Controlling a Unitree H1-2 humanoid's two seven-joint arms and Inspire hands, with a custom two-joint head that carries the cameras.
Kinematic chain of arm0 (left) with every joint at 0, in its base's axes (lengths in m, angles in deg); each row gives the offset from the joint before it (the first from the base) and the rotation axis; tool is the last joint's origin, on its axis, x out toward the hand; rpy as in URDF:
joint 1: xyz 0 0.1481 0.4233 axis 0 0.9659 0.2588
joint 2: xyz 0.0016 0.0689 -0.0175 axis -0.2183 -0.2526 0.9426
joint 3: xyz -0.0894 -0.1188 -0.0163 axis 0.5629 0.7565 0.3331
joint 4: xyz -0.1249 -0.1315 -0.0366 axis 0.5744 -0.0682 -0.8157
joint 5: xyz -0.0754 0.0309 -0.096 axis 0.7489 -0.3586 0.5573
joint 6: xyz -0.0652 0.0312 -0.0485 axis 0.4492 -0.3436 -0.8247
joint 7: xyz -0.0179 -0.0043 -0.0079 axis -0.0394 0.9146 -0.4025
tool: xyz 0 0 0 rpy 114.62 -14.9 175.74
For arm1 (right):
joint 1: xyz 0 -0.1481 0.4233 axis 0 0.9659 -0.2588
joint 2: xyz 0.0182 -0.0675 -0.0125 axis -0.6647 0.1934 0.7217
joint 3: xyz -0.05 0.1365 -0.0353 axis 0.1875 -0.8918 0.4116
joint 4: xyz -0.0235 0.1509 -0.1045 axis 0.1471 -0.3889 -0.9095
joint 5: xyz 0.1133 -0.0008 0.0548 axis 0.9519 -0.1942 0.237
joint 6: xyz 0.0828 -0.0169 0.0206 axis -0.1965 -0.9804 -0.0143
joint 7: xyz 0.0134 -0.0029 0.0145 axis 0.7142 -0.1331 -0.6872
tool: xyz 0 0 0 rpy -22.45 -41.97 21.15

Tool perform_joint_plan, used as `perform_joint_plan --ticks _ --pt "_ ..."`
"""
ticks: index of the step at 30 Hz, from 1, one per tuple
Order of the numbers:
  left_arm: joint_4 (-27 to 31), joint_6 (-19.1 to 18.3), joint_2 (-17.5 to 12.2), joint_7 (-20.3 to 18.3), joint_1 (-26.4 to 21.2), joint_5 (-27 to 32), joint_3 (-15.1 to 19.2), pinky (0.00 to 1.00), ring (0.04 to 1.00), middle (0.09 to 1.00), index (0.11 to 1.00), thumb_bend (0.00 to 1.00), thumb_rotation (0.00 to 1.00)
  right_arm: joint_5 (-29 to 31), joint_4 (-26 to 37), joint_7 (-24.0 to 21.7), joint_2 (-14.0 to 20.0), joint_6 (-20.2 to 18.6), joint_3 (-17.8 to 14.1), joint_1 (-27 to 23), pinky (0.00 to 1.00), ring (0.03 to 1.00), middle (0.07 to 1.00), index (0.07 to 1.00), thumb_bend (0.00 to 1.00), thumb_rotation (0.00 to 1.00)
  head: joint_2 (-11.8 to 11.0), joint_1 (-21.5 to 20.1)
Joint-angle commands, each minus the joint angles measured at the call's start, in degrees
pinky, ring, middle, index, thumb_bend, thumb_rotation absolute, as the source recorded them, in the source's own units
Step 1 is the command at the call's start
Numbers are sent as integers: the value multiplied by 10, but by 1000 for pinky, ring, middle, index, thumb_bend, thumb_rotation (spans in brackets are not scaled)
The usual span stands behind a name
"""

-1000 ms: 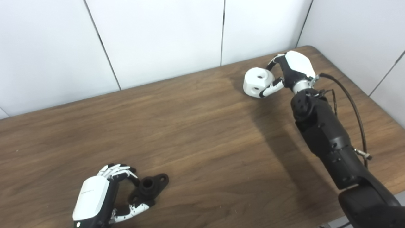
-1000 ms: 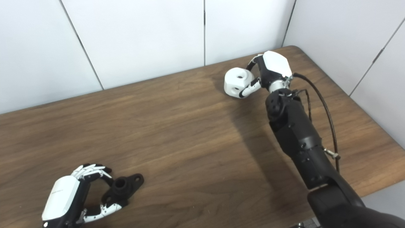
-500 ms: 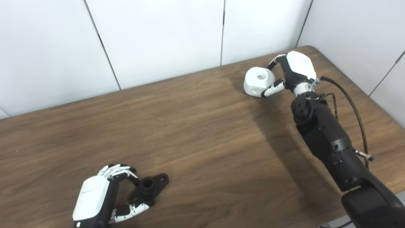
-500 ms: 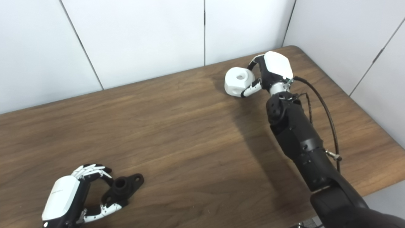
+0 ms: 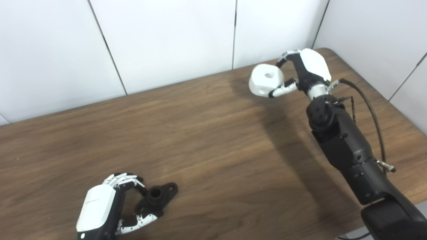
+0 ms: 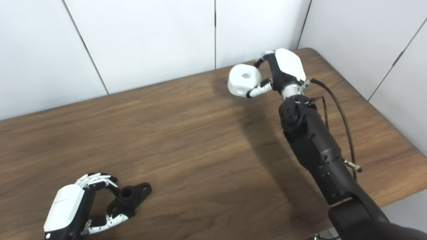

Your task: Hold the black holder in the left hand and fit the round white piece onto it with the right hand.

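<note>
The black holder lies on the wooden table near the front left; it has a round socket and flat lugs. My left hand is curled around its left end, fingers behind it and thumb in front. The round white piece, with a hole on top, is held in my right hand and is lifted above the far right of the table. Its shadow falls on the wood below. In the right eye view the white piece and the holder show the same way.
White wall panels stand close behind the table's far edge and along its right side. A black cable loops beside my right forearm. The table's right edge and front right corner lie near my right arm.
My right hand has lifted the white piece off the table and moved it slightly left. My left hand and the black holder have not moved.
</note>
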Motion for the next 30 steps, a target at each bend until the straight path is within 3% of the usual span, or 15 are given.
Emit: perform_joint_plan --ticks 1,9,19,25,30 --pt "8 -3 -2 -7 2 -8 -1 887 797 717 484 520 44 -6 40 -14 11 -3 3 -15 1000 910 814 486 520 135 1 3" --pt "12 -8 6 -11 2 -20 -6 876 795 716 484 520 44 -27 142 -102 4 -24 24 -14 983 896 805 484 524 136 6 31" --pt "-1 -5 21 3 2 -40 -19 877 793 721 484 521 45 -93 265 -302 -23 -25 24 -21 952 891 794 484 525 139 15 100" --pt "-9 -16 35 6 1 -54 -30 909 809 735 485 521 47 -109 316 -375 -31 -24 40 -21 893 871 783 482 525 141 19 137" --pt "-15 -20 42 13 -1 -64 -40 927 817 738 485 521 47 -106 348 -420 -45 -24 42 -13 952 886 799 483 525 141 21 152"
